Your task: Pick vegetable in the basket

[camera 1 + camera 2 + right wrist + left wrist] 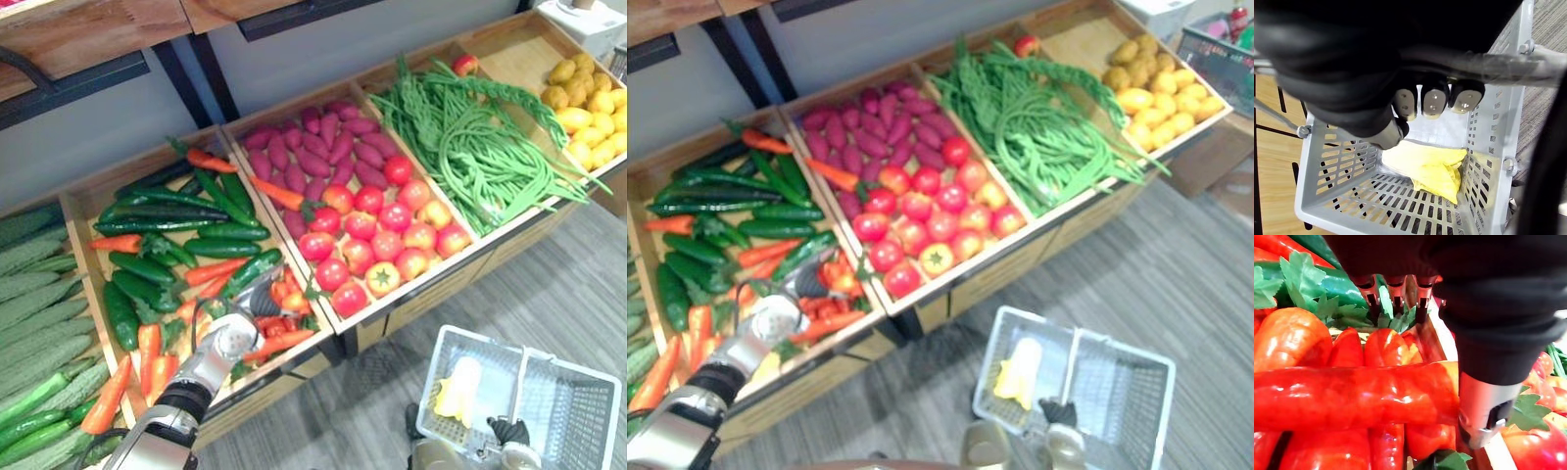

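Gripping is noted at the right hand (1432,103): its fingers are curled round the basket handle (1508,66), nearest the robot at the lower right. The grey plastic basket (578,392) is held above the grey floor (568,284), and one yellow item (1425,164) lies at its bottom.

To the left and a little farther, the left hand (245,318) is lowered into a wooden crate (284,367) on the display stand. Its fingers (1396,289) are stretched out over a long carrot, tips among green leaves, and the thumb (1481,411) is set at that carrot's end. Nothing is clasped. The carrot lies in the crate among other orange-red vegetables, just inside the front edge.

Farther back in the same crate, cucumbers (162,225) and carrots (211,160) are seen. Ridged green gourds (39,313) are stacked in the crate to the left. To the right, tomatoes (377,230) lie in front of purple sweet potatoes (323,147). Beyond these are long green beans (470,147) and, farthest right, yellow potatoes (588,117).
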